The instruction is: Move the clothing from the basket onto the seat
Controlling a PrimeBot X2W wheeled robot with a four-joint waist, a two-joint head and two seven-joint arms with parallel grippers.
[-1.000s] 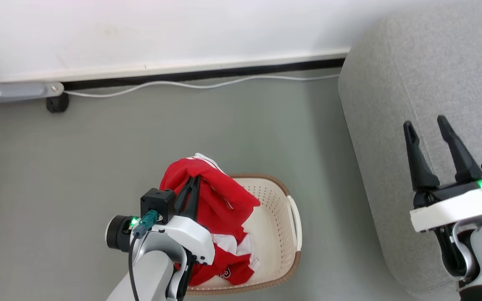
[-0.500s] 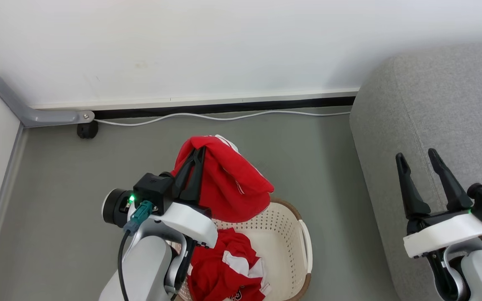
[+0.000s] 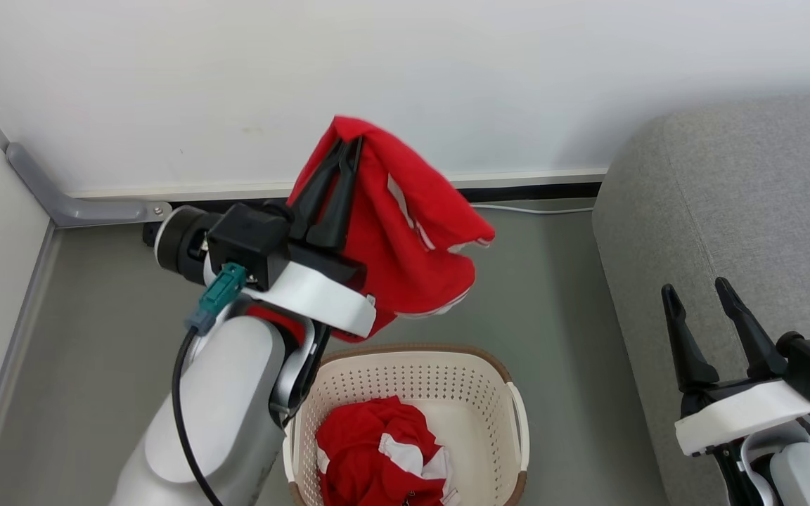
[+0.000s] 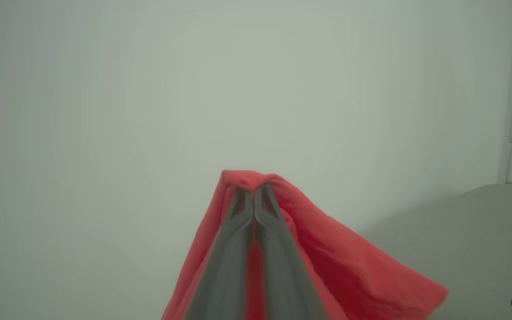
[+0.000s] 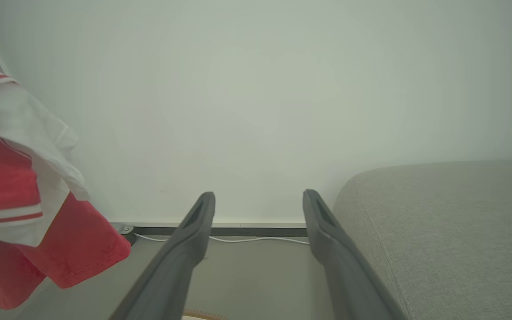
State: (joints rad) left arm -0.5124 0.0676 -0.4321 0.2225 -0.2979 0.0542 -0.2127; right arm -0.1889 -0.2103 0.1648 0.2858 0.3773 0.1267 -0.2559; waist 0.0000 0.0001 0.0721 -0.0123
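Above the basket [image 3: 415,353], my left gripper [image 3: 347,144] is clamped on a fold of the clothing [image 3: 405,239], held raised against the wall [image 3: 166,70]. More of it lies bunched inside the basket. My right gripper [image 3: 694,287] hovers empty, fingers apart, over the seat [image 3: 742,197].

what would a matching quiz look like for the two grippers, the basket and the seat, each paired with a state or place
Things:
1. left gripper
2. right gripper
3. basket
4. seat

States or places:
A. open, holding nothing
B. grey, along the right side of the head view
C. shut on the clothing, up above the basket
D. cream with a brown rim, standing on the floor

Pairs: 1-C, 2-A, 3-D, 4-B
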